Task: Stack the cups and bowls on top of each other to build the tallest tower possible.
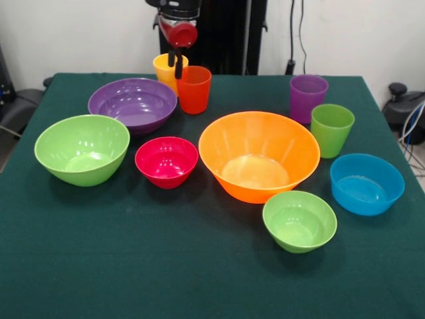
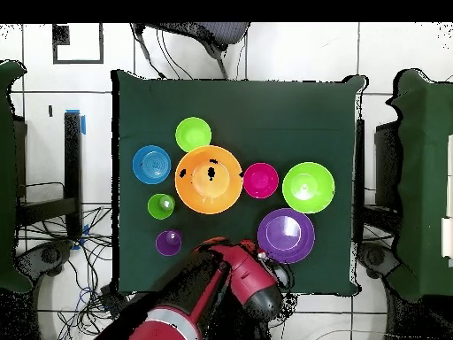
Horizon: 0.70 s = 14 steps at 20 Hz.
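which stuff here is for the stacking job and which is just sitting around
For the job: orange plastic bowl, purple bowl, big green bowl, magenta-red bowl, small green bowl, blue bowl, four plastic cups.
Just there: dark green tablecloth, cables.

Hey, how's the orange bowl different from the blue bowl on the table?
The orange bowl is clearly the bigger and deeper of the two; the blue bowl is smaller and shallower. The orange bowl sits near the middle of the green tablecloth, while the blue bowl sits out near one side edge. In the front view the orange bowl sits level; the blue one does too. Both are glossy, empty, open side up.
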Tool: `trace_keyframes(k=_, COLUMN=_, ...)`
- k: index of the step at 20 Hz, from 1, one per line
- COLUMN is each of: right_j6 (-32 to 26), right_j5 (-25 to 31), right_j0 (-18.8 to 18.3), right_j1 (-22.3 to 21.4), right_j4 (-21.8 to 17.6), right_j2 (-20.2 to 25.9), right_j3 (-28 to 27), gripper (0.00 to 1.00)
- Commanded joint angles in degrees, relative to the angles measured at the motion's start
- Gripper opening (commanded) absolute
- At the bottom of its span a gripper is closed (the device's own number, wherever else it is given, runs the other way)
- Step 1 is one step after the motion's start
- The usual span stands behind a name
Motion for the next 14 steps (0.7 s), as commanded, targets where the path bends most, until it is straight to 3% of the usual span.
trace_keyframes(k=1, right_j6=-2.98, right_j5=-2.41, right_j0=2.73, right_j1=-0.53, right_j4=-2.33, right_j2=3.76, right_j3=0.20, gripper=1.00)
trace_keyframes(k=7, right_j6=-0.98, right_j5=-5.63, right_j0=4.38, right_j1=-1.83, right_j4=-3.06, right_j2=1.72, right_j3=-0.26, gripper=1.00)
trace_keyframes(k=10, right_j6=-4.53, right_j5=-2.85, right_j0=1.41, right_j1=-1.89, right_j4=-1.25, right_j2=4.26, right_j3=1.19, gripper=1.00)
trace_keyframes(k=14, right_j6=-5.83, right_j5=-0.55, right_j0=0.66, right_j1=-1.25, right_j4=-0.62, right_j2=5.61, right_j3=1.57, gripper=1.00)
